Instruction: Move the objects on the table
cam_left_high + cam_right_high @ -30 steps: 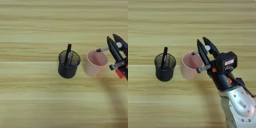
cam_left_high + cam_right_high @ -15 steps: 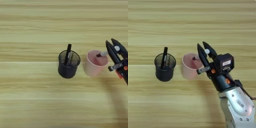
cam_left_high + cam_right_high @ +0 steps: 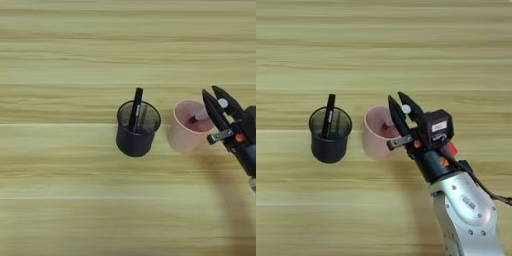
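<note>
Right now the claw (image 3: 401,108) pinches the white-tipped stick (image 3: 201,115), dark tip inside the pink cup (image 3: 186,125); best release it gently.

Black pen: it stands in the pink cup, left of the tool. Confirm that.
Wrong cup. In the left eye view the black pen stands in the black mesh pen cup, which is left of the pink cup and the tool.

Pale pink plastic cup (image 3: 376,134) just left of the two-fingered black gripper (image 3: 397,104), small white-tipped stick (image 3: 404,109) between its fingers over the cup's right rim, black mesh pen cup (image 3: 330,136) further left, thin black pen (image 3: 329,115) inside it, all on the light wood-grain table (image 3: 384,50).
</note>
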{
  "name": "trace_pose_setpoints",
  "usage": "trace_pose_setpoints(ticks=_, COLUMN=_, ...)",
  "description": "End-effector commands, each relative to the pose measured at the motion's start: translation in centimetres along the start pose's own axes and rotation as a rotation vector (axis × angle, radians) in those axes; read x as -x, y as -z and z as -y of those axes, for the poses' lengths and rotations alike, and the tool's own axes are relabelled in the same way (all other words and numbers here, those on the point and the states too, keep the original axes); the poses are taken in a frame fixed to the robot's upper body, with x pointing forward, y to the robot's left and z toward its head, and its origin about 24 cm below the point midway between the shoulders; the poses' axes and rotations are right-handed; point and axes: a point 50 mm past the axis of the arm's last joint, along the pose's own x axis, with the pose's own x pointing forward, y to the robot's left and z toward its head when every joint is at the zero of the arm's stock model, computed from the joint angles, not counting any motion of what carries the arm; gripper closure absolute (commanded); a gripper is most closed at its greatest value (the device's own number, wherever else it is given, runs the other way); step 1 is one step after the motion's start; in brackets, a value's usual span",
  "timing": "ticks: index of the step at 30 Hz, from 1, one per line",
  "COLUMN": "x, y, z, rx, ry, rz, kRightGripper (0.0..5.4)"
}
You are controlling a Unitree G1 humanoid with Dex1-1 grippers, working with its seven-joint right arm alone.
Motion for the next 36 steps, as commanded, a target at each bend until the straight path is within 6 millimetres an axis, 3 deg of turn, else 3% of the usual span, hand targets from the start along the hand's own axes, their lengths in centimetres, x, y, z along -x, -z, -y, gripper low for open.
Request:
trace_pose_setpoints(ticks=1, x=-0.7, y=-1.1, z=0.1, rx=0.034, ry=-0.013, rz=0.057, kRightGripper=4.67)
trace_pose_setpoints(ticks=28, x=-0.8, y=-0.1, z=0.1, rx=0.029, ry=-0.011, rz=-0.001, kRightGripper=4.67)
trace_pose_setpoints(ticks=36, x=-0.8, y=-0.1, z=0.2, rx=0.033, ry=-0.009, rz=-0.002, kRightGripper=3.68)
